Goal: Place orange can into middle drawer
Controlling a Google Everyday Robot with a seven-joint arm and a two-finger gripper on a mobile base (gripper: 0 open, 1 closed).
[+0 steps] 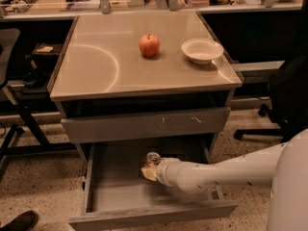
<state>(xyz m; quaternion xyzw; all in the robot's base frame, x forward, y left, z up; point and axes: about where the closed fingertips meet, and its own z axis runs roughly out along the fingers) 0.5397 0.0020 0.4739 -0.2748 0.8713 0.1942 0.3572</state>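
Note:
The orange can (153,159) stands upright with its silver top showing inside the open middle drawer (115,189), near the back and about the middle of its width. My gripper (149,171) is down in the drawer right at the can, at the end of my white arm, which reaches in from the lower right. The arm hides the gripper's hold and most of the can's body. The drawer is pulled out wide, with a smooth grey floor.
A shut grey drawer front with pale scratches (144,124) sits above the open drawer. On the tabletop (96,71) are a red apple (149,45) and a white bowl (202,50). A dark office chair (288,95) stands at right. A shoe (19,221) is at lower left.

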